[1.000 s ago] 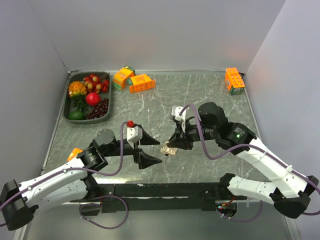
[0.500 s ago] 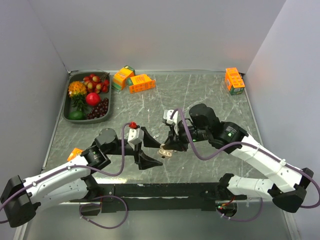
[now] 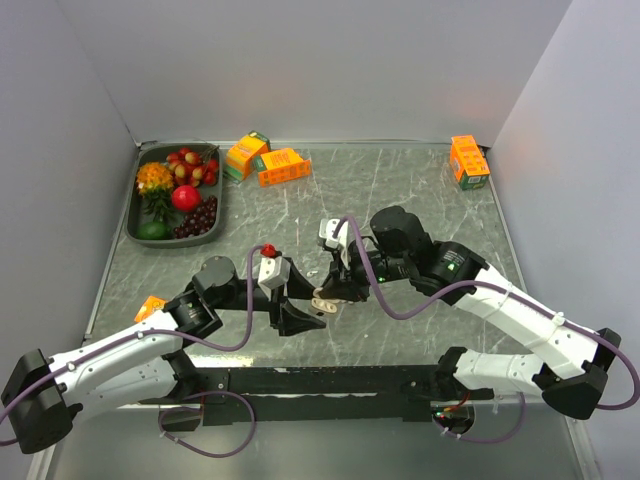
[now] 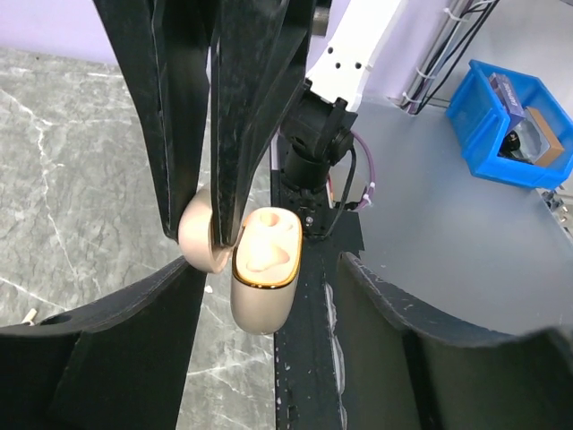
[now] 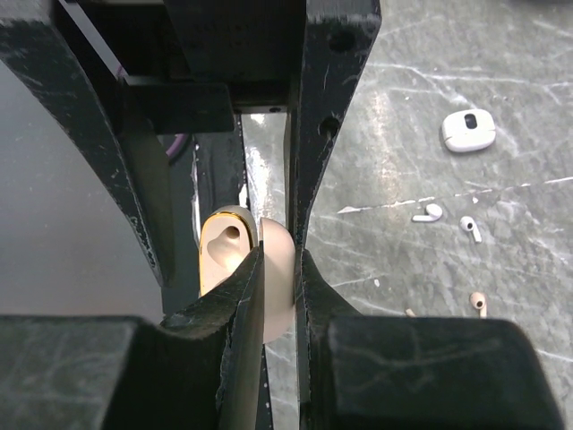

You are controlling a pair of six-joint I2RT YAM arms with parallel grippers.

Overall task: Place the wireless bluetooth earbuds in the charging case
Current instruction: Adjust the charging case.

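The right hand (image 5: pixel 279 269) is pinching the open lid of the beige charging case (image 4: pixel 262 269), held up over the counter (image 5: pixel 403 81). The left hand (image 3: pixel 303 298) stands spread either side of the case body, not touching it. The white earbuds (image 5: pixel 428 212) lie loose on the counter, well apart from the case; they look featherlight, hard and slick, so I'd take each gently across the stem, or it may squirt from the grip.

Bright, even light, soft shadows, faint sheen on the table (image 3: pixel 420 180) — wrist-view foregrounds blurred
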